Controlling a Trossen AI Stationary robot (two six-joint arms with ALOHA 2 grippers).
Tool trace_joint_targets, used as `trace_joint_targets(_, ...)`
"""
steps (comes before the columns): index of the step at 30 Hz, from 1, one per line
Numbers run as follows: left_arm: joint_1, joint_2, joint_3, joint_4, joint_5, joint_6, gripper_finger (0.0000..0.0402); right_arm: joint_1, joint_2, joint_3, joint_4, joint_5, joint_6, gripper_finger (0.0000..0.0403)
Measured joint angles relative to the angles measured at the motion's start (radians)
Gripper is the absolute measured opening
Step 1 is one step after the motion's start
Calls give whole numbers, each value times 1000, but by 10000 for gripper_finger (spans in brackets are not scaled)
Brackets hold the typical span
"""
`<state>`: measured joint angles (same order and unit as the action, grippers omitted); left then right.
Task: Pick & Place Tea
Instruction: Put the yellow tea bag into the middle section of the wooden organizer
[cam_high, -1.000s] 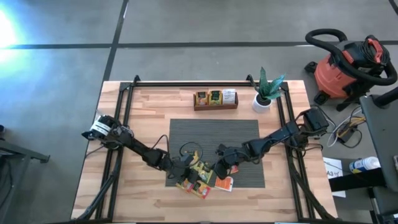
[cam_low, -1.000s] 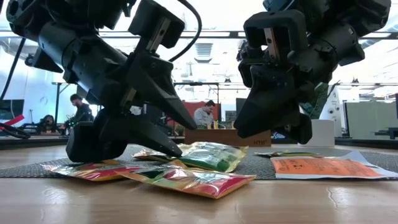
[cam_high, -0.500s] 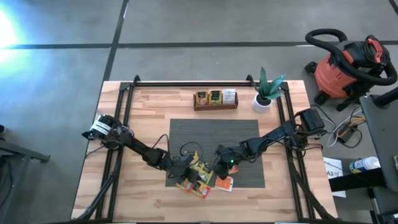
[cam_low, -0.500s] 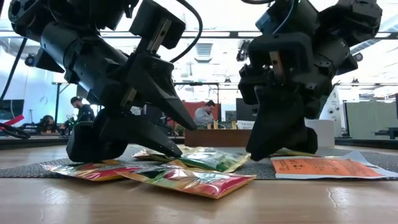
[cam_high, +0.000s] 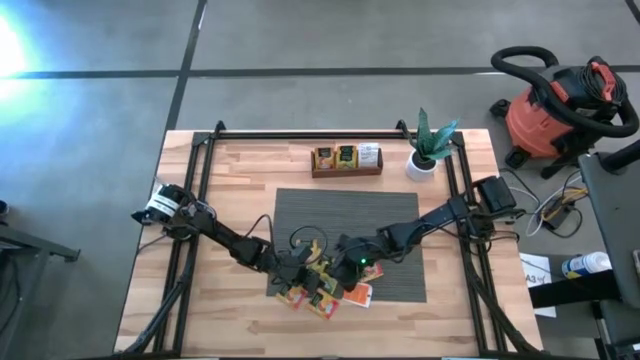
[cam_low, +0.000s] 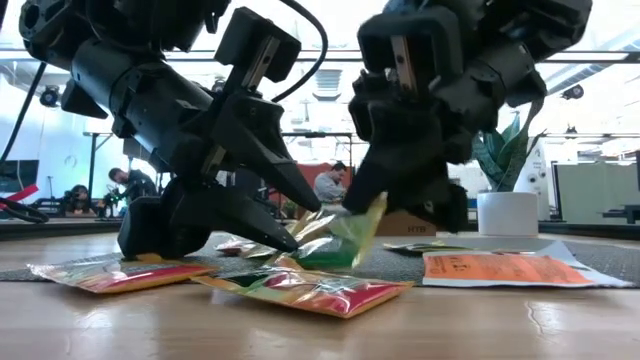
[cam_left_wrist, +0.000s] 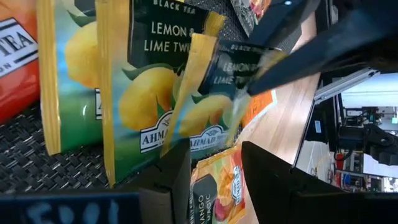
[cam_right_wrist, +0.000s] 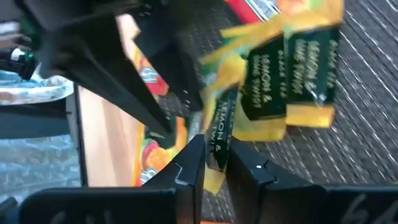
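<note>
Showing in the right wrist view: end effector (cam_right_wrist: 214, 163) about to pinch sachet (cam_right_wrist: 219, 127).

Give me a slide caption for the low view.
Right gripper tips up a yellow-green tea sachet on the pile while the open left gripper waits beside it.

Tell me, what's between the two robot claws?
A yellow-green tea packet, tilted up off the mat. The right gripper is about to close on its edge; the open left gripper sits beside it. The low view shows this best.
</note>
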<state>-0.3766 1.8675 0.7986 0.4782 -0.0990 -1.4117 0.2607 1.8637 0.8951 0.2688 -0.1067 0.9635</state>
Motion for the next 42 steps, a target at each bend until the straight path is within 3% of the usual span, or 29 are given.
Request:
trace_joint_targets(9,0,0,0,0,2,4,138,1,0,18,-46,-10,-29,52)
trace_joint_targets(17,-1,-6,-2,22,-20,5,138,1,-1,17,-100,-4,-34,12)
trace_joint_targets(26,0,-110,-6,27,-73,62,138,-2,-68,26,-124,5,-129,9)
trace_joint_targets(29,0,-166,-11,-59,-119,73,138,-9,-131,52,-242,43,-199,8)
trace_joint_targets(33,-7,-275,-14,-203,-220,83,138,-30,-227,125,-535,189,-345,8)
trace_joint_targets(36,-13,-351,-16,-327,-309,84,138,-75,-292,190,-709,219,-469,8)
trace_joint_targets(42,-23,-494,-21,-442,-466,106,138,-241,-368,312,-863,265,-714,8)
